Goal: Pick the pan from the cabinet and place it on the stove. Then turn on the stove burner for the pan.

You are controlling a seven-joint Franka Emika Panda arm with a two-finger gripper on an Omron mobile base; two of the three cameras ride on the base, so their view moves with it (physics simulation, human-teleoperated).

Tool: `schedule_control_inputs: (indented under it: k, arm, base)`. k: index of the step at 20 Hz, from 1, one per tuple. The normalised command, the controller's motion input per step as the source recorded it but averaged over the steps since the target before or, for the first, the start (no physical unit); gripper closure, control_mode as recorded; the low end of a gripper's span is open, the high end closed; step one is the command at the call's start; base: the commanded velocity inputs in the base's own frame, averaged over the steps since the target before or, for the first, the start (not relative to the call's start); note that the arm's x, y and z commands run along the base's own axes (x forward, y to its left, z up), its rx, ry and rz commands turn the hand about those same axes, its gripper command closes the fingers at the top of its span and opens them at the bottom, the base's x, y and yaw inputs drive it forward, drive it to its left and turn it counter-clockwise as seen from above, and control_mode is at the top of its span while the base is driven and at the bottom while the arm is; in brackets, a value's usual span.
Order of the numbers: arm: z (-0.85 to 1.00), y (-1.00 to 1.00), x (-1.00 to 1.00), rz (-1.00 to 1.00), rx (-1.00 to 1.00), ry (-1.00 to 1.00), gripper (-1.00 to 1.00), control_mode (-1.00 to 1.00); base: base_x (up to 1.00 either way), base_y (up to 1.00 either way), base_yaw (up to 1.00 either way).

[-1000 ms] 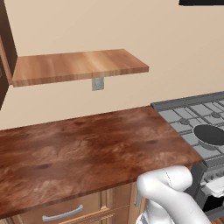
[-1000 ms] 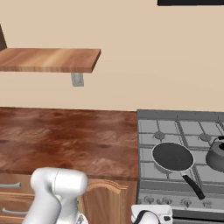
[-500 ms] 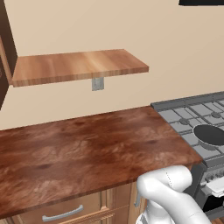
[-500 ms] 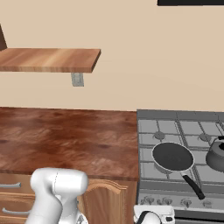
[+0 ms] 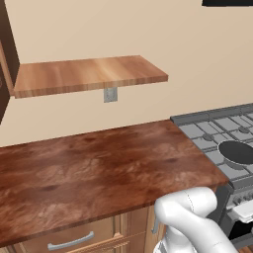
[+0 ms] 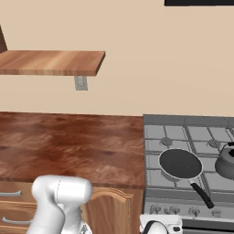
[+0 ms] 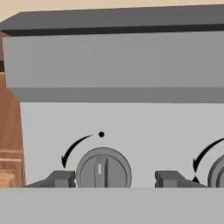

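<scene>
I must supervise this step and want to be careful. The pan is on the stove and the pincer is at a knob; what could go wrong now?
1. The pincer straddles the leftmost knob with gaps on both sides; closing off-centre, it might slip when turning.
2. A second knob sits close by, so a sideways drift could light the wrong burner.
3. The pan handle points toward the stove front, above the knobs; a rising arm could bump it.

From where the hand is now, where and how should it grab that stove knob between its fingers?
Pinch the knob across its round rim, coming straight at the stove front. The gripper faces it with a finger on each side; the raised centre bar stands vertical.
</scene>
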Motion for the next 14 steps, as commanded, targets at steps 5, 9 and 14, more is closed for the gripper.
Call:
schedule_control_inputs:
  k: [5, 9, 14]
  arm:
    - [0.00, 0.43, 0.07, 0.02, 0.00, 0.02, 1.00, -1.00]
    - [0.00, 0.44, 0.04, 0.05, 0.00, 0.02, 1.00, -1.00]
    - [0.00, 0.32, 0.00, 0.04, 0.00, 0.00, 1.00, -1.00]
  base:
    - [0.00, 0.00, 0.00]
    - [0.00, 0.00, 0.00]
    - [0.00, 0.00, 0.00]
